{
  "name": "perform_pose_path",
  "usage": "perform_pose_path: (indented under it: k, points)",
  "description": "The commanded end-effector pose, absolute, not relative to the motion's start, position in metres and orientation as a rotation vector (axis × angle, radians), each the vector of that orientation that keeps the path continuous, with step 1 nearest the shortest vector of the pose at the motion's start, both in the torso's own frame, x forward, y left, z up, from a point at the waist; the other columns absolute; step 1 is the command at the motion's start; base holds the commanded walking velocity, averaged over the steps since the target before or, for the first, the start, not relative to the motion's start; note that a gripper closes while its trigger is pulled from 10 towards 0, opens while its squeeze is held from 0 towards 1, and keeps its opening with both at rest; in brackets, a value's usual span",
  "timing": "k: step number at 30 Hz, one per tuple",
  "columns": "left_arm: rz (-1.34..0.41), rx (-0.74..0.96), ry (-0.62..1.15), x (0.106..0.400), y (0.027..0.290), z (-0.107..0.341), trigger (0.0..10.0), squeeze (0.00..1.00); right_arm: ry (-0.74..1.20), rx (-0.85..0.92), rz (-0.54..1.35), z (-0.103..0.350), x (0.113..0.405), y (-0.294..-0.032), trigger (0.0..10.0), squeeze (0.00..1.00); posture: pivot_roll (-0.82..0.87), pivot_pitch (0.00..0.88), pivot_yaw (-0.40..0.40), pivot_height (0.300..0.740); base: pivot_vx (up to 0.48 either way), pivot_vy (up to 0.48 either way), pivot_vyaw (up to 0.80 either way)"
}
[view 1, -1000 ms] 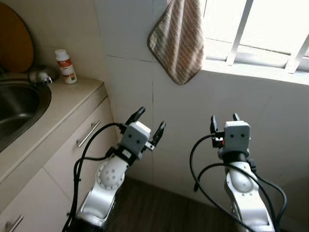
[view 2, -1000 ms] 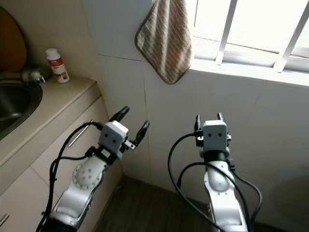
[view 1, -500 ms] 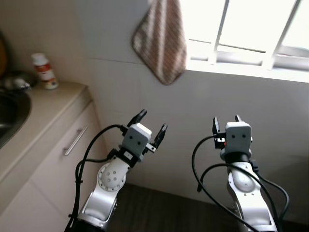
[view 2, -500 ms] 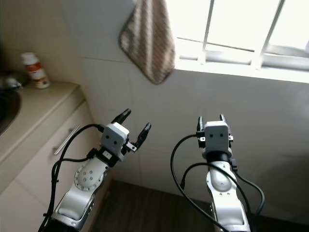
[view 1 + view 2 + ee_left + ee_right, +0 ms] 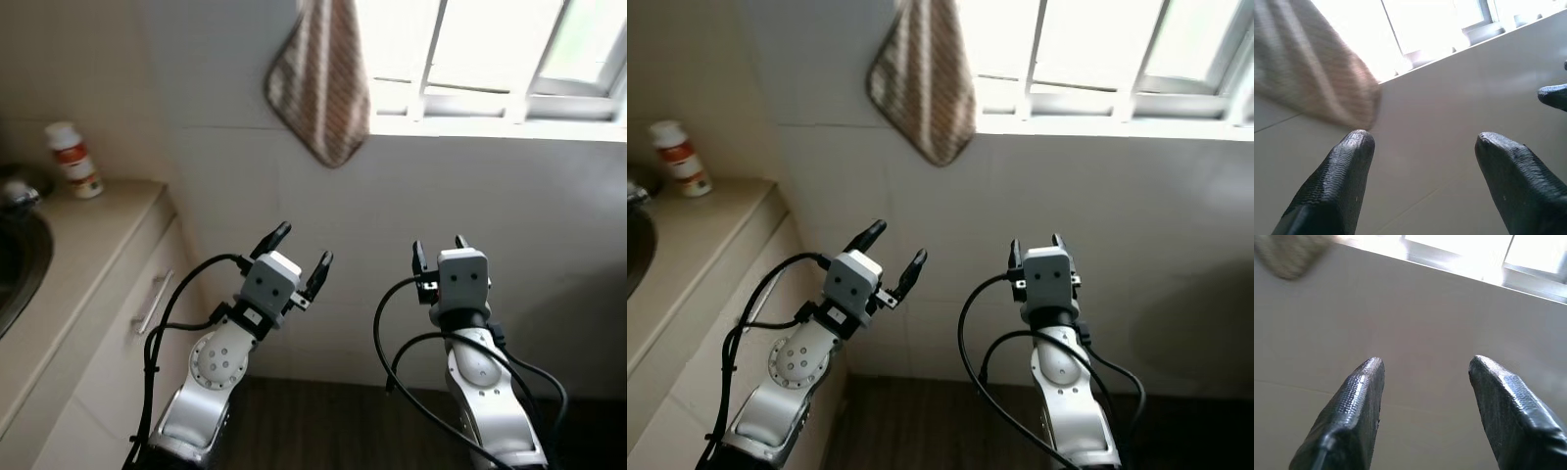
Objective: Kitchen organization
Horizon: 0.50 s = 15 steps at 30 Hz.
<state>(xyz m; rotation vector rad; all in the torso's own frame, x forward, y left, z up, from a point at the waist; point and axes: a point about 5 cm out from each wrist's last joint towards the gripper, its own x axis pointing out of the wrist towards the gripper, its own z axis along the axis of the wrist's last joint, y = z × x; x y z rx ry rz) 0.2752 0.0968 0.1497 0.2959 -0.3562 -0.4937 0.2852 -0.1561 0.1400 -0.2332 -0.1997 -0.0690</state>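
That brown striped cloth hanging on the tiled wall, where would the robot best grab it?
Probably the brown striped cloth at its lowest hanging corner, reached from below and in front. That corner dangles free of the white tiled wall, and the open left gripper sits beneath it.

A home kitchen: tiled wall, counter with drawers, sink, hanging dish towel.

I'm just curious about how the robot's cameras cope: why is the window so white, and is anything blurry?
In the left eye view the window is blown out by daylight, the bars washed pale, and the bottle on the counter is slightly soft. In the left wrist view the hanging towel is out of focus, while the fingers look sharp.
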Motion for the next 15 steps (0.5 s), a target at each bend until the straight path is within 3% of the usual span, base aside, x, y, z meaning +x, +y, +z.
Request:
perform_pose_path:
  k: [1, 11, 15]
  points:
    - [-0.52, 0.305, -0.37, 0.274, 0.0923, 0.1514, 10.0, 0.0, -0.205, -0.251, -0.08, 0.1416, 0.2862, -0.1589, 10.0, 0.0, -0.03, 0.0, -0.005, 0.74, 0.0, -0.48, -0.8]
    - [-0.521, 0.303, -0.373, 0.2739, 0.0925, 0.1514, 10.0, 0.0, -0.204, -0.253, -0.079, 0.1411, 0.2877, -0.1579, 10.0, 0.0, -0.03, 0.0, -0.007, 0.74, 0.0, -0.48, -0.8]
    - [-0.508, 0.272, -0.39, 0.2739, 0.0941, 0.1534, 10.0, 0.0, -0.203, -0.252, -0.08, 0.1412, 0.288, -0.158, 10.0, 0.0, -0.03, 0.0, -0.007, 0.74, 0.0, -0.07, -0.8]
